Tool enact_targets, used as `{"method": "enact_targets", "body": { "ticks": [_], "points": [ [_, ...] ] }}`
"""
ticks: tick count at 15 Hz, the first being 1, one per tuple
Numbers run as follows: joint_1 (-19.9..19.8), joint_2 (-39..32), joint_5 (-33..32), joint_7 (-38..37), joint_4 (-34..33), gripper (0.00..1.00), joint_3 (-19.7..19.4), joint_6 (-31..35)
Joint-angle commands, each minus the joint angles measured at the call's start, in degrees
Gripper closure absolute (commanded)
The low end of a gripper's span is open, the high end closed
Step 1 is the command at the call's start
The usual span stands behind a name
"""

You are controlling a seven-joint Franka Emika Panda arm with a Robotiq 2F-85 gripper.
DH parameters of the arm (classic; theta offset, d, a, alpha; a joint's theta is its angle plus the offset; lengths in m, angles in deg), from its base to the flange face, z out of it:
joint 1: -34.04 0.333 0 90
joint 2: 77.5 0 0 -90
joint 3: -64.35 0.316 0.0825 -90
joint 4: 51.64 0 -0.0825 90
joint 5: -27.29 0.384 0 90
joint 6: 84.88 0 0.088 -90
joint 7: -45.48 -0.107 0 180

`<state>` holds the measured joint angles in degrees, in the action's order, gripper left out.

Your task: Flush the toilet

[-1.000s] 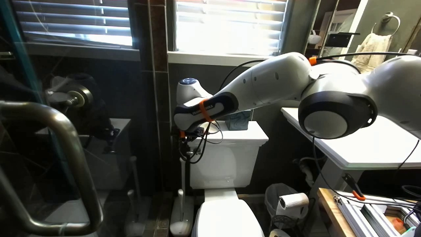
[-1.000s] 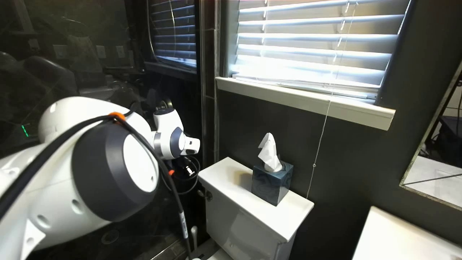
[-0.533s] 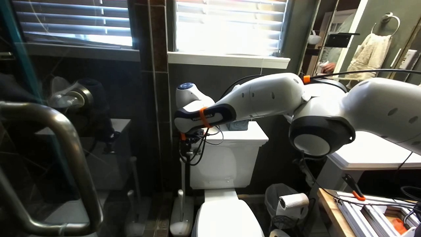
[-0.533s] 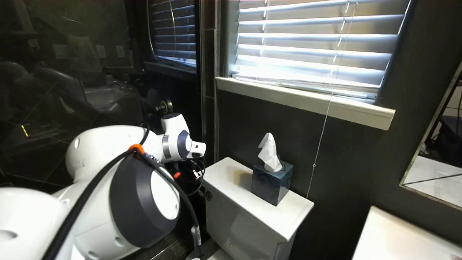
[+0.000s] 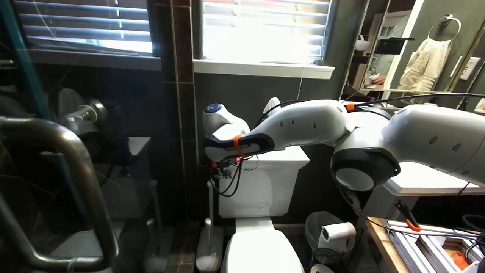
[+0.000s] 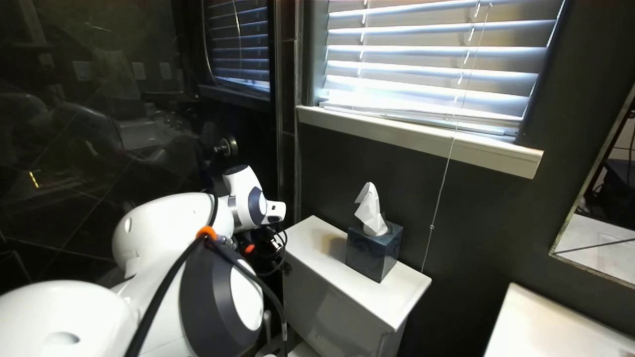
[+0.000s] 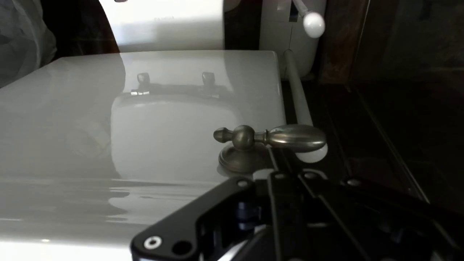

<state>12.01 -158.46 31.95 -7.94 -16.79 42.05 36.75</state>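
The white toilet (image 5: 261,193) stands below the window, with its lid down; its boxy tank (image 6: 317,297) also shows in an exterior view. A bronze flush lever (image 7: 297,137) sticks out sideways from a round base on the tank front. It is small beside the cables in an exterior view (image 5: 227,174). My gripper (image 7: 284,154) comes in from the bottom of the wrist view, its dark fingers together with nothing seen between them. Its fingertips are just below the lever's handle in that view, partly in front of its base. I cannot tell whether they touch it.
A blue tissue box (image 6: 374,253) stands on the tank lid. A toilet brush (image 5: 208,242) is beside the toilet, next to the shower glass. A waste bin (image 5: 322,223) and a paper roll (image 5: 338,231) are on its other side. A white countertop (image 5: 435,178) lies under the arm.
The arm has come down beside the tank, its elbow dropping most. The wrist and its hanging cables are lower and slightly nearer the tank. The lever shows no clear change.
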Motion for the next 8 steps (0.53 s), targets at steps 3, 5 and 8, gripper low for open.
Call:
{"method": "enact_targets", "body": {
  "ticks": [3, 5, 8],
  "points": [
    [-3.22, -4.82, -3.80, 2.64, -8.20, 1.00, 4.01, -1.56],
    [-3.82, -5.86, -3.91, 4.62, -9.62, 1.00, 5.10, -1.93],
    [-3.05, -4.06, -3.03, 8.10, -5.10, 1.00, 5.33, 1.43]
  ]
}}
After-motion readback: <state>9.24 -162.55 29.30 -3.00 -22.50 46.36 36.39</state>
